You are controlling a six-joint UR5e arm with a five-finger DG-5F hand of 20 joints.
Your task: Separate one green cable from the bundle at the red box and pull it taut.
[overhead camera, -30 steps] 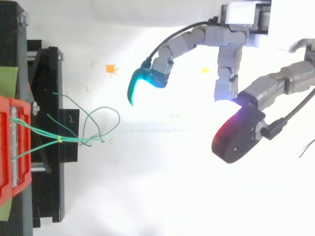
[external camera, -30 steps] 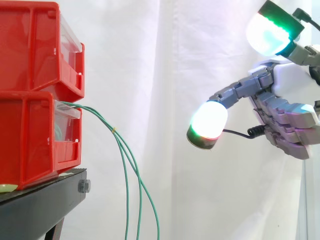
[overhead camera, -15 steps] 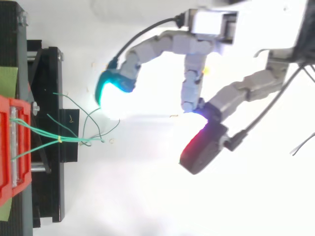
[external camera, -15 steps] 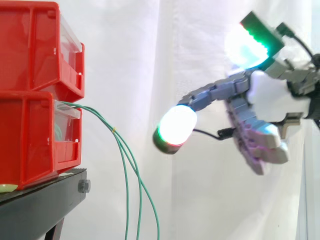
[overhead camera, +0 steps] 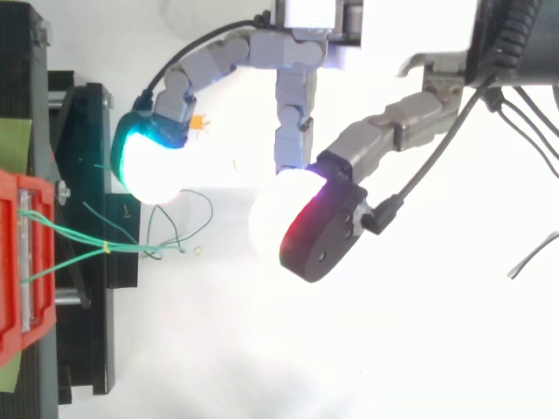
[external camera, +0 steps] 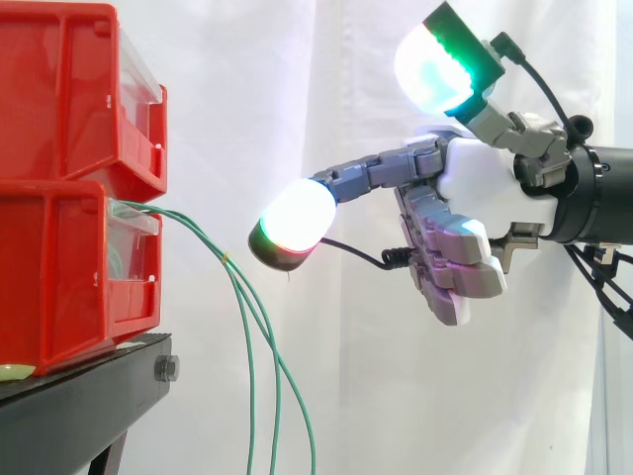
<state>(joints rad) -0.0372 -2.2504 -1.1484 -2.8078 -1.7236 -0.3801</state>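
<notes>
At far left of the side view, two stacked red bins [external camera: 69, 188] sit on a black stand [external camera: 89, 396]. Green cables [external camera: 247, 327] leave the lower bin's front at mid-left, cinched by a small yellow tie [external camera: 226, 257] close to the bin, presumably so the bundle stays anchored while one strand is drawn off. The strands are thin and slack, parting below the tie and dropping past the bottom edge. In the top view their loose ends loop and cross just right of the stand. Further right is the hand [external camera: 475, 198], fingers spread wide and holding nothing. Its white-red pad [external camera: 297, 223] reaches toward the cables, near but apart, and its cyan-green pad [external camera: 435, 64] is raised at upper right. The spread likely serves to bracket a single strand.
</notes>
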